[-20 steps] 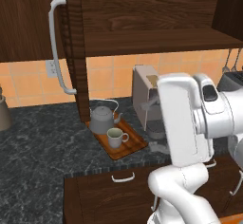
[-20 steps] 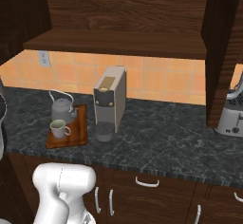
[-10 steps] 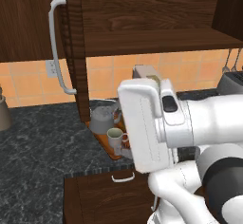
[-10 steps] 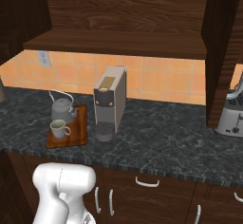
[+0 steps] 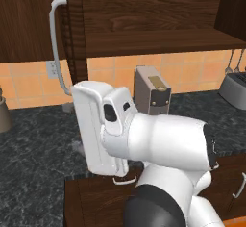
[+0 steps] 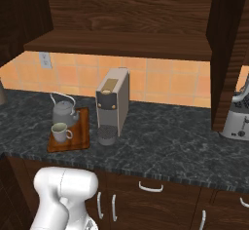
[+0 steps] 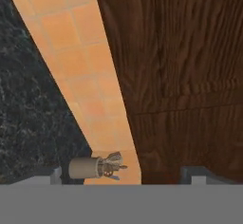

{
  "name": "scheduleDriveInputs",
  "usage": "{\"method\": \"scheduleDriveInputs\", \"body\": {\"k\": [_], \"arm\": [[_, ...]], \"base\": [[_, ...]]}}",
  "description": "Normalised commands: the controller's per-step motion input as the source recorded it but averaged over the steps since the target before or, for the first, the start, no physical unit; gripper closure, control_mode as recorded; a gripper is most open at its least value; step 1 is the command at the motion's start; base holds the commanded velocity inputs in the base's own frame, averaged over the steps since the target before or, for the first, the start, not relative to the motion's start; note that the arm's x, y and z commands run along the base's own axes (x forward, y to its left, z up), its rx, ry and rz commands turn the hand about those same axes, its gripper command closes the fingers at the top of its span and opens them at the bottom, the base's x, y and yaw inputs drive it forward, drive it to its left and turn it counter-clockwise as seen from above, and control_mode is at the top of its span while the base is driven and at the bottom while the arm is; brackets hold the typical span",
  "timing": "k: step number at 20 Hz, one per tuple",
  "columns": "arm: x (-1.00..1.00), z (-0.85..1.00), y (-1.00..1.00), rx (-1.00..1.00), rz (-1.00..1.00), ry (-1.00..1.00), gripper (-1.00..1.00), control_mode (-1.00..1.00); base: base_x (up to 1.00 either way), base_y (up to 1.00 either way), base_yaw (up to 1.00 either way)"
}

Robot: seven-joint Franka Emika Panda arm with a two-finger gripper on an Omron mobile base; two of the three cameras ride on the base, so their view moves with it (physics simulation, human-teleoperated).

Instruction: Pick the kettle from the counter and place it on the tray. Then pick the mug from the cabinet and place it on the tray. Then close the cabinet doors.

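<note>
Arm: large in the lower centre of the left base view, folded close to the camera – forearm across the frame, flat white link upright at centre left, before the lower part of the left door.
Jaws: two grey finger tips at the bottom edge of the hand view, far apart across the frame, nothing between them – so spread, judged from this view alone.
Hand pose: rolled hard; in the hand view the counter at left, the orange tiles as a slanted band in the middle, dark wood at right.
Tray: on the counter, lower left of the right base view, long axis running from near to far.
Mug: on the near part of the tray, handle to the frame's right.
Kettle: on the far part of the tray, just behind the mug, wire handle arched over it.
Step in hand: kettle and mug both placed, so probably only the closing left.
Left door: swung open at upper left of the left base view, long axis vertical, grey bar handle along its left side – above and left of the white link.
Right door: open, edge-on at the right of the right base view.
Cabinet: farthest, upper centre, shelf bare.
Next move, as a guess: hand to the outer face of the left door, then a push toward the frame's right.
</note>
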Motion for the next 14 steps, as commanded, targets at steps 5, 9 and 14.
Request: {"method": "scheduleDriveInputs", "body": {"k": [5,9,14], "arm": [[0.31,0.0,0.4,0.0,-0.26,0.0,-1.0,-1.0],[0.41,0.06,0.15,-0.01,-0.35,0.03,-1.0,-1.0],[0.15,0.22,0.0,0.0,-0.22,0.05,-1.0,-1.0]], "base": [[0.0,0.0,0.0],[0.0,0.0,0.0],[0.0,0.0,0.0]]}}
